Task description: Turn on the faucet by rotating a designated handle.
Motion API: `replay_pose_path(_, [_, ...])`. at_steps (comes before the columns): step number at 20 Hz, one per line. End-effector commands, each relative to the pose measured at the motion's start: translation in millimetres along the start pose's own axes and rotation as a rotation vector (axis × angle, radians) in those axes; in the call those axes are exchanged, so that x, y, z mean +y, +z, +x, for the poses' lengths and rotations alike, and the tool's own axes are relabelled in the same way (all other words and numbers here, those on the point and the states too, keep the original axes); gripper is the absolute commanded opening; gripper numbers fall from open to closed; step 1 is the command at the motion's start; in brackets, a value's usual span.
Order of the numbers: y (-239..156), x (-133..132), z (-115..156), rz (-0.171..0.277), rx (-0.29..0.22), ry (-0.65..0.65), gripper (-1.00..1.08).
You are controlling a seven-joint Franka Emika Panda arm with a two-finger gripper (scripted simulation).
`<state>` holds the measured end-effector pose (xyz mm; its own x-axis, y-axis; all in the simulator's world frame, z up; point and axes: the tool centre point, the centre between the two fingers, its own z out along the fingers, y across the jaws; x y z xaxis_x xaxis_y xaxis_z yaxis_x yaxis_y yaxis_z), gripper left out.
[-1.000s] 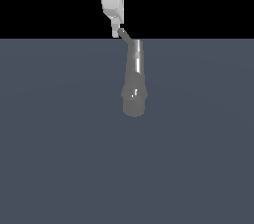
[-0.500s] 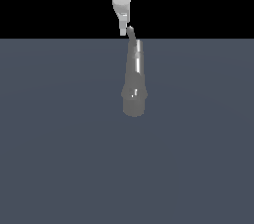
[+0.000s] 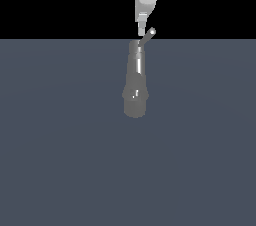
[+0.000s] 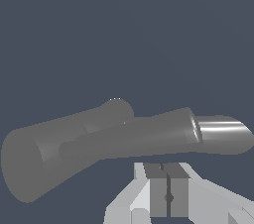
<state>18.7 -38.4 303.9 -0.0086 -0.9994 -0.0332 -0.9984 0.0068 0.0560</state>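
Observation:
The faucet (image 3: 135, 87) is a glossy grey column lying on the grey floor, its wide rounded end towards the camera in the exterior view. The handle (image 3: 147, 37), a thin short rod, sticks up from the narrow far end and slants to the exterior view's right. My white gripper (image 3: 141, 31) comes down from above, its tip just to the exterior view's left of the handle, close to or touching it. In the wrist view the handle (image 4: 218, 135) crosses in front of the faucet (image 4: 44, 156), just beyond my gripper (image 4: 167, 166). The fingers (image 4: 158, 188) are pressed together, holding nothing.
A flat dark grey floor (image 3: 60, 160) spreads around the faucet. Beyond its far edge the background is black. Nothing else shows.
My gripper has moved to the exterior view's right. The handle has swung with it, from slanting left to slanting right. The faucet column has stayed put.

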Motion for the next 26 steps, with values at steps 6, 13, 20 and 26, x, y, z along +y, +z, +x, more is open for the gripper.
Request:
replay_pose_path(6, [5.3,-11.9,21.0,-0.001,0.001,0.008,-1.0])
replay_pose_path(13, [11.3,-24.7,45.1,-0.002,0.003,0.017,-1.0])
replay_pose_path(20, [17.0,-36.9,68.4,-0.003,0.004,0.027,-1.0])
replay_pose_path(26, [21.7,-46.8,87.8,-0.004,0.006,0.035,-1.0])
